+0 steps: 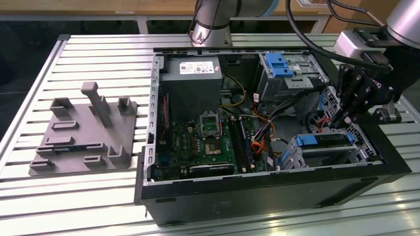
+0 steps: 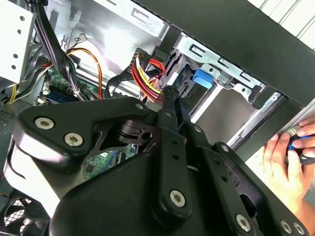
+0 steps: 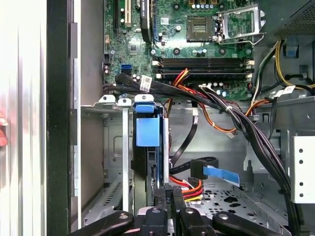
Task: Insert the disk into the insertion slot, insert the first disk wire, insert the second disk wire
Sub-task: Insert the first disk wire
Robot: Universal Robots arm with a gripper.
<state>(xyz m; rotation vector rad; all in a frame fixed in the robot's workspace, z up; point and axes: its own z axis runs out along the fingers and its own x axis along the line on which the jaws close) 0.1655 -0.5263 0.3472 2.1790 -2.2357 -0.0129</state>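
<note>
Found the disk (image 1: 320, 140) already seated in the slot (image 1: 328, 156), blue handle end showing, toward the exterior view's right inside the open computer case (image 1: 262, 194) on the bench (image 1: 98, 54). Saw the jaws pinched together on the red-and-yellow wire (image 3: 193, 189), close to the disk. Noted a hand (image 2: 283, 157) outside the case.
</note>
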